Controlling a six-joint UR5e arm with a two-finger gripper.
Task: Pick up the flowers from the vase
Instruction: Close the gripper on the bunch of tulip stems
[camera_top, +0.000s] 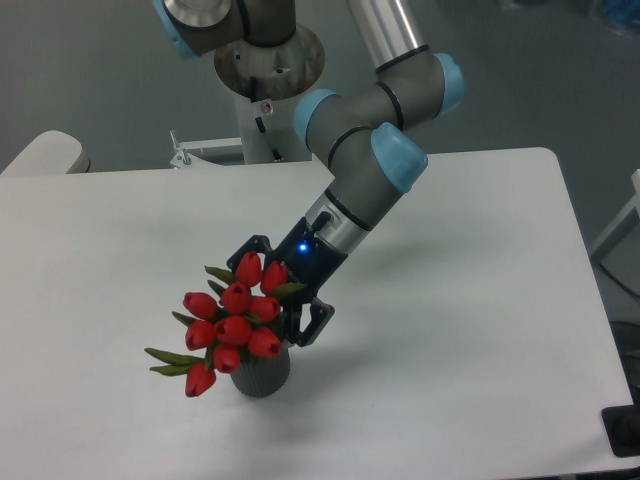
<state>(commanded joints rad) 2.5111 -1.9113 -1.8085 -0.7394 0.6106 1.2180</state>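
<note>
The flowers, a bunch of red closed tulip buds with green leaves, stand in the vase, a small dark grey ribbed cylinder on the white table. The bunch leans to the left, with one bud hanging low at the left of the vase. My gripper reaches down from the upper right and sits at the upper right of the bunch. Its black fingers are spread wide, one on each side of the upper buds. The fingertips are hidden behind the flowers, so I cannot see contact.
The arm's base stands at the table's far edge, with a metal bracket beside it. A pale rounded object lies off the far left corner. The table's right edge runs close to a dark object.
</note>
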